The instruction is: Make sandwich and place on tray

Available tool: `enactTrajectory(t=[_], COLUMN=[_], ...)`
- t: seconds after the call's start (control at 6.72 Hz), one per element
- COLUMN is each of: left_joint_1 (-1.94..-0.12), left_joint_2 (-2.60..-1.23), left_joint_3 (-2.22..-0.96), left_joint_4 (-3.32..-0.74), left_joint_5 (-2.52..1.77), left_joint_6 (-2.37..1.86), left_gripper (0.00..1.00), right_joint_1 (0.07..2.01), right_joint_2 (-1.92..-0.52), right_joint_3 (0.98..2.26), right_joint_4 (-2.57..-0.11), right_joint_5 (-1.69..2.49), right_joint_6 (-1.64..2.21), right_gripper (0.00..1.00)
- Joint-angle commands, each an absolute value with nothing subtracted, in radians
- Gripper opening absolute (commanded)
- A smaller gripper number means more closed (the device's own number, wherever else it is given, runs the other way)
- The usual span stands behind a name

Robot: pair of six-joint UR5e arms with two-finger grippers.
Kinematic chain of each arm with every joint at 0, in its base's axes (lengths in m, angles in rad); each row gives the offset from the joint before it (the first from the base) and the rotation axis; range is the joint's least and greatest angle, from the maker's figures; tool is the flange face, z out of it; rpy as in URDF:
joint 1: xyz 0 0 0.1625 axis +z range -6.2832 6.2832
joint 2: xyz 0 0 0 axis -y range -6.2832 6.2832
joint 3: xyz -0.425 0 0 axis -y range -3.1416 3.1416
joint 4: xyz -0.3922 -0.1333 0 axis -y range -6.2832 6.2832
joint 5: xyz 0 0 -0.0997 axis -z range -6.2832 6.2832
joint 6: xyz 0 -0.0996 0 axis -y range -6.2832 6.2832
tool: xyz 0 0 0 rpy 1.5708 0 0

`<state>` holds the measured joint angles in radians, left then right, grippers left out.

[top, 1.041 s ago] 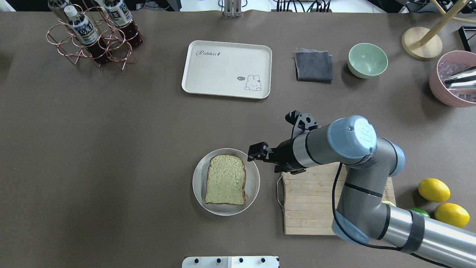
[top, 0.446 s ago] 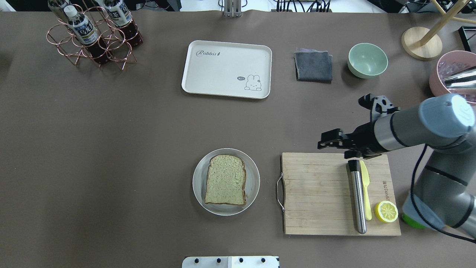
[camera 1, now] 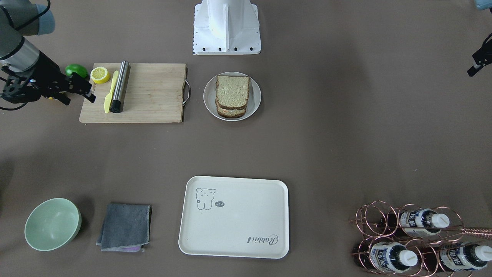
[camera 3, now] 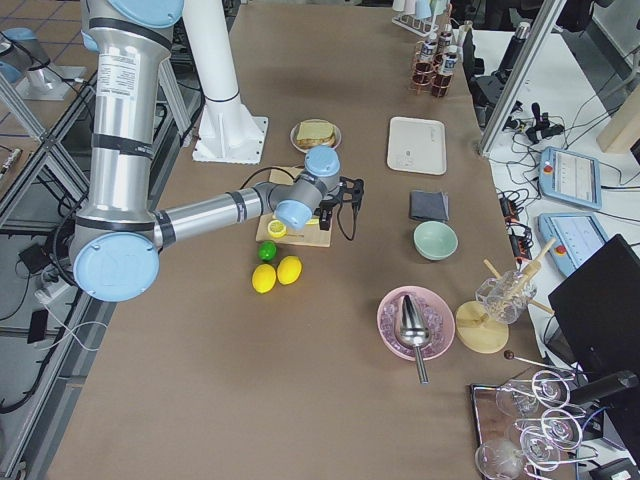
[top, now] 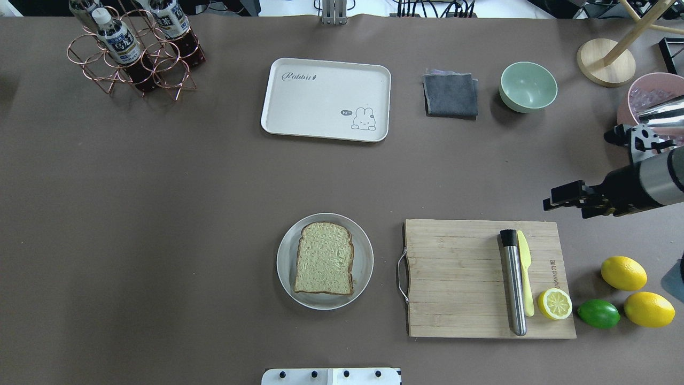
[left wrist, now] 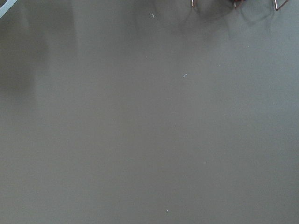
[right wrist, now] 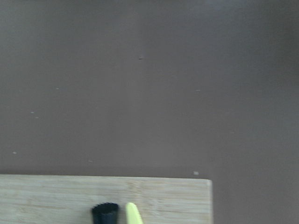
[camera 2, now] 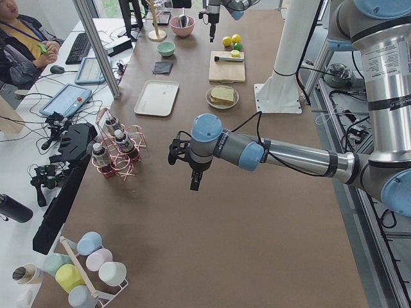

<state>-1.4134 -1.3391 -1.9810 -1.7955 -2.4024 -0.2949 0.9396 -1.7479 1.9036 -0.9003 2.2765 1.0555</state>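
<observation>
Cutting board: one wooden cutting board [top: 454, 278] lay at the robot's edge of the table, its metal handle toward the plate.
On the board: one steel bar [top: 513, 283] with a black end, one yellow knife [top: 525, 272] touching its side, and one lemon half [top: 554, 303] at the near corner.
Fruit: one lime [top: 598, 313] and two whole lemons [top: 623, 272] lay just off the board's end away from the handle.
Sandwich: one sandwich [top: 324, 258] lay on one round plate [top: 280, 262] just beside the board's handle. It was two bread slices, stacked, with a pale layer between them that may have been the egg.
Right gripper: the right gripper [top: 550, 200] hung just past the board's far corner, over bare table; its fingers were open.
Left gripper: the left gripper [camera 2: 194, 185] was well apart from the board, beyond the plate, pointing down; its opening could not be told.
Tray: one tray [top: 320, 107] lay well beyond the board, apart from the sandwich.
Far row: one grey cloth [top: 451, 95] and one green bowl [top: 528, 86] sat straight beyond the board.
Rack: one copper wire rack [top: 133, 59], at the corner farthest from the board, held three bottles [top: 116, 38].
</observation>
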Motion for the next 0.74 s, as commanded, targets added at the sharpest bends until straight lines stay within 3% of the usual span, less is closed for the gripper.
enactTrajectory(t=[0.0,0.3,0.59], left_joint_1=[-1.358,-1.356,-1.364], left_joint_2=[-1.336,-1.335,-1.335], left_joint_3=[-2.019,-2.025,-2.031], left_joint_4=[-1.798,-1.799,-1.809], left_joint_5=[-2.407,-2.405,-2.390], left_joint_6=[-0.411,-0.407,-0.337], left_gripper=[0.98,0.98,0.98], right_joint_1=[1.165,1.320,1.508], right_joint_2=[-1.914,-1.959,-1.912], right_joint_3=[1.850,1.806,1.807], right_joint_4=[-0.902,-1.013,-1.363], right_joint_5=[2.374,2.376,2.340], right_joint_6=[0.700,0.436,0.034], right_gripper=[1.00,1.00,1.00])
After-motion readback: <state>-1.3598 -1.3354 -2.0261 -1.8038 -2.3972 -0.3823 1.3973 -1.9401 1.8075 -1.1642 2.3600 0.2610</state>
